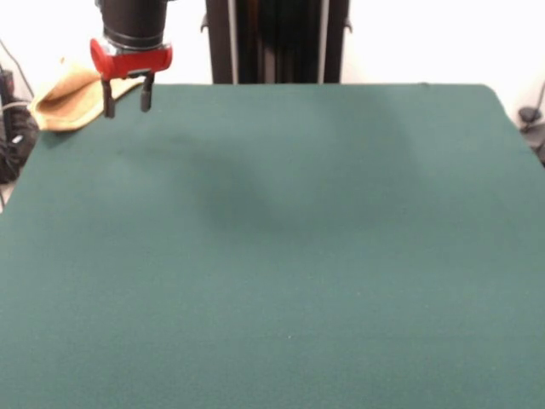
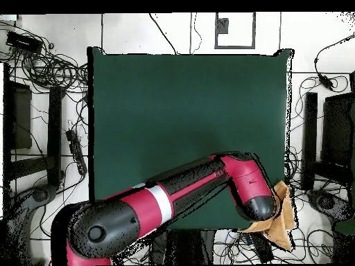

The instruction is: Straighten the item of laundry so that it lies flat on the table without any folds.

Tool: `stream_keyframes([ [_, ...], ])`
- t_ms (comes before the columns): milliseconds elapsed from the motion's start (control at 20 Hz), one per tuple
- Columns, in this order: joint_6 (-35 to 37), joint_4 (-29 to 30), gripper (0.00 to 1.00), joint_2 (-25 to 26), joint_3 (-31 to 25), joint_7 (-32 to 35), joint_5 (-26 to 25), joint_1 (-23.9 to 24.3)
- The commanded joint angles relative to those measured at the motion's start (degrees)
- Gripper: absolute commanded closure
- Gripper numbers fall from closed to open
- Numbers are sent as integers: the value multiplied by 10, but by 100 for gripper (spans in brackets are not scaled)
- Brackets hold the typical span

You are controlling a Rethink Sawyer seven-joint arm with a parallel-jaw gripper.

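The orange-tan towel [image 1: 64, 95] lies bunched and folded at the far left corner of the dark green table [image 1: 298, 256], partly over its edge. My gripper [image 1: 128, 100] hangs just to the right of the towel, above the table's far edge, with its fingers apart and nothing between them. In the overhead view the towel [image 2: 283, 216] shows crumpled at the lower right corner of the table [image 2: 187, 104]. There my red and black arm reaches across to that corner, and its wrist [image 2: 258, 205] hides the fingers.
The black pedestal column [image 1: 272, 41] stands at the far side of the table. Cables and dark equipment [image 2: 41, 69] lie on the floor all around the table, with more cables [image 1: 13, 128] beside the towel's corner.
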State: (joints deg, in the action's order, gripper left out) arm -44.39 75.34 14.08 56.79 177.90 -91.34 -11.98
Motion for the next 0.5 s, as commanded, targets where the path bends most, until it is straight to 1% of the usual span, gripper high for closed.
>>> stream_keyframes([
  [50, 36, -89, 0, 51, -29, 154, -10, 1],
  [150, 38, -97, 0, 71, -24, 176, -17, 0],
  [300, 33, -107, 0, 83, -21, 196, -20, -1],
  [400, 35, -106, 0, 85, -18, 193, -15, -1],
  [500, 34, -101, 0, 78, -18, 171, -10, 4],
])
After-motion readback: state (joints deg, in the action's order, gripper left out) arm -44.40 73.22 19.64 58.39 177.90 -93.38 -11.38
